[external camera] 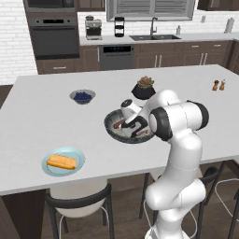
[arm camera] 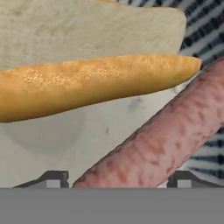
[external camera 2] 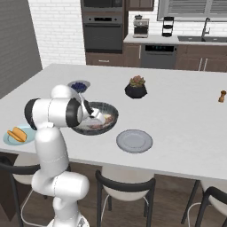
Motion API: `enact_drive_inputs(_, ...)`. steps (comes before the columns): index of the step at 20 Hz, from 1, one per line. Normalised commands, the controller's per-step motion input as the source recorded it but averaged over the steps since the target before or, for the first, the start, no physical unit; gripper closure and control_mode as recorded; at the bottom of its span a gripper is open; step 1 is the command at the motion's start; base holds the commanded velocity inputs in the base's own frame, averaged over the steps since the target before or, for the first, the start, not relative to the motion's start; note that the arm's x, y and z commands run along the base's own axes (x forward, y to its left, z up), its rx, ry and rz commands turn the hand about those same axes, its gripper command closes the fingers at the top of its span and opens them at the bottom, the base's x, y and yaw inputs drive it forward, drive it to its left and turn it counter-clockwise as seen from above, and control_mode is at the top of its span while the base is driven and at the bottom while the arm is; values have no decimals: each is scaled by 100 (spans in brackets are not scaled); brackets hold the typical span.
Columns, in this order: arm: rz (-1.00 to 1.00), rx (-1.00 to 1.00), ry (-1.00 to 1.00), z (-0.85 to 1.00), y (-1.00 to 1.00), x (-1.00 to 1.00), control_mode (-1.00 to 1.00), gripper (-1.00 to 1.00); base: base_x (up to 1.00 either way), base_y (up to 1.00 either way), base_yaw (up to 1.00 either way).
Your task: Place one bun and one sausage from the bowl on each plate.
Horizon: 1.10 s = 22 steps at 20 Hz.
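The dark ribbed bowl sits mid-counter, and my gripper reaches down into it. In the hand view my gripper is open, its fingertips spread either side of the lower end of a reddish-brown sausage. A golden bun lies across the bowl's pale inside just beyond the sausage. The blue-green plate at the near left carries an orange bun. The grey plate lies bare, right of the bowl.
A small blueberry bowl and a black plant pot stand behind the bowl. Salt and pepper shakers stand at the far right. Chairs line the near counter edge.
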Motion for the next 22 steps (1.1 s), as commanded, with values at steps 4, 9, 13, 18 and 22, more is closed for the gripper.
enact_drive_inputs(4, 0, 0, 0, 0, -1, 1, -100, 100, 0, 0, 0)
enact_drive_inputs(9, -1, -3, -3, 51, 6, -26, -100, 100, 0, 0, 0)
enact_drive_inputs(13, -4, 2, -1, 100, 9, -55, -100, 100, 0, 0, 0)
enact_drive_inputs(18, -2, 24, 0, 90, 73, -69, -100, 100, 0, 0, 0)
enact_drive_inputs(22, 17, 19, 0, 69, 100, -29, -100, 100, 0, 0, 0)
